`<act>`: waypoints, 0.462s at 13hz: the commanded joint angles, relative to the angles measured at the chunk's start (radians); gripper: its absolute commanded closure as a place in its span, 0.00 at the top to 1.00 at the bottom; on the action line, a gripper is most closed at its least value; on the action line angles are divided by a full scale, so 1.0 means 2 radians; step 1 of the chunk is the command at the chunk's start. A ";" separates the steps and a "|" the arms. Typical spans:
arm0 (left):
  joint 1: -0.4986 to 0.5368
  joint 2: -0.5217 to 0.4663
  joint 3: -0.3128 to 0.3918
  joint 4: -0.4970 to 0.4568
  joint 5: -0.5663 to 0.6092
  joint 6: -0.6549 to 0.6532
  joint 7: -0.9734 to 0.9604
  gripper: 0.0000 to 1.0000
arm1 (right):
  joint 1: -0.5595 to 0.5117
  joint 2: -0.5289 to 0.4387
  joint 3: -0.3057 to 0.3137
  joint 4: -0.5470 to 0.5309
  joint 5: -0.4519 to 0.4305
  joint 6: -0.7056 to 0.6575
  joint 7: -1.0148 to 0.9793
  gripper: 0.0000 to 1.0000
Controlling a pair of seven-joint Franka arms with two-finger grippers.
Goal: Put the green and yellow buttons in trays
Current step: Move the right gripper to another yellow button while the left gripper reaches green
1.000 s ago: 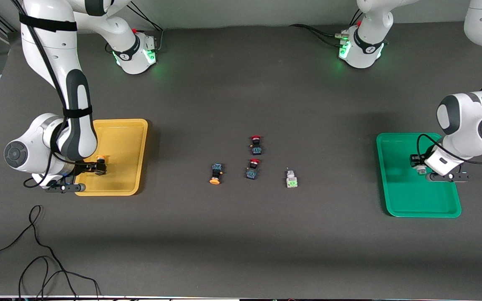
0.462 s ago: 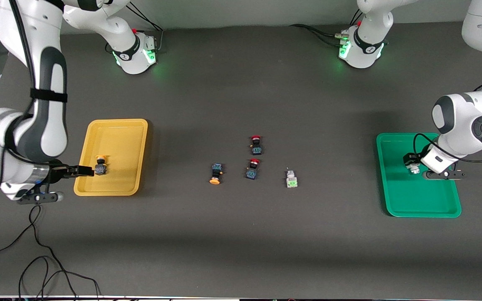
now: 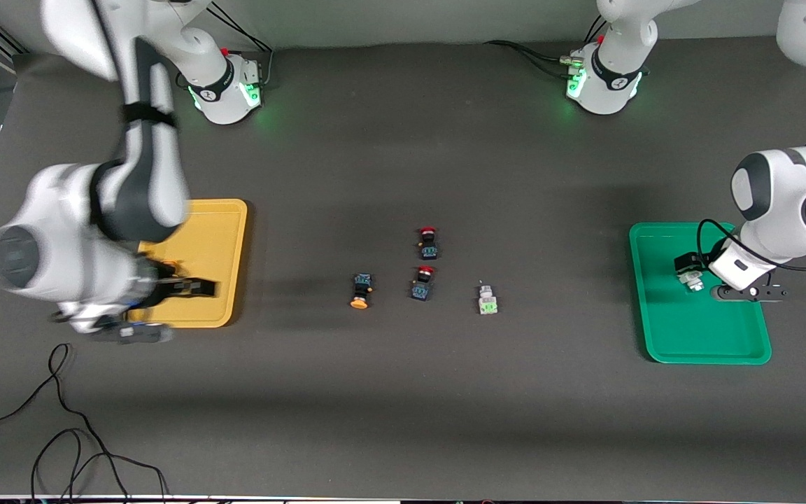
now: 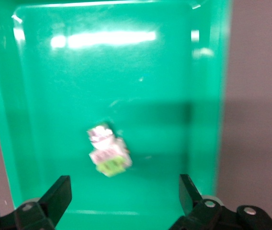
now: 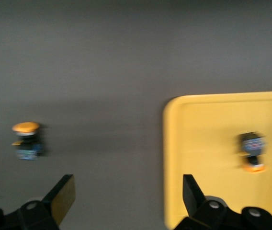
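Buttons: one yellow (image 5: 252, 151) lying in the yellow tray (image 3: 224, 210), one green (image 4: 108, 155) in the green tray (image 3: 655, 336). Both hands, right (image 5: 126, 196) and left (image 4: 124, 196), are hanging released over those trays. Risk: beside the remaining yellow button (image 3: 359, 290) and green button (image 3: 488, 299) on the worktop, red buttons (image 3: 423, 282) are inviting a mistaken grab.

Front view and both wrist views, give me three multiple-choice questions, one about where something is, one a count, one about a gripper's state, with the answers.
1. Where does the green-capped button under the left gripper lie?
A. in the green tray
B. in the yellow tray
C. on the bare table

2. How many red-capped buttons lie on the table?
A. none
B. two
C. four

3. How are the right gripper's fingers?
A. shut on a button
B. shut, holding nothing
C. open

Answers: 1 A, green floor surrounds it; 2 B, two lie mid-table; 3 C, fingers spread, nothing between.
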 commanded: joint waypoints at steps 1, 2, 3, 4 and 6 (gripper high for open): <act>-0.047 -0.011 -0.028 0.043 -0.015 -0.070 -0.103 1.00 | 0.008 0.038 0.052 0.059 0.023 0.000 0.092 0.99; -0.069 -0.004 -0.035 0.058 -0.015 -0.078 -0.153 1.00 | 0.008 0.051 0.070 0.079 0.025 0.009 0.136 0.99; -0.096 0.008 -0.035 0.073 -0.015 -0.079 -0.196 1.00 | 0.009 0.061 0.090 0.093 0.025 0.018 0.170 0.99; -0.119 0.023 -0.035 0.089 -0.016 -0.078 -0.228 1.00 | 0.008 0.063 0.108 0.094 0.026 0.033 0.183 0.99; -0.172 0.057 -0.035 0.126 -0.017 -0.075 -0.311 1.00 | 0.010 0.074 0.130 0.087 0.026 0.077 0.211 1.00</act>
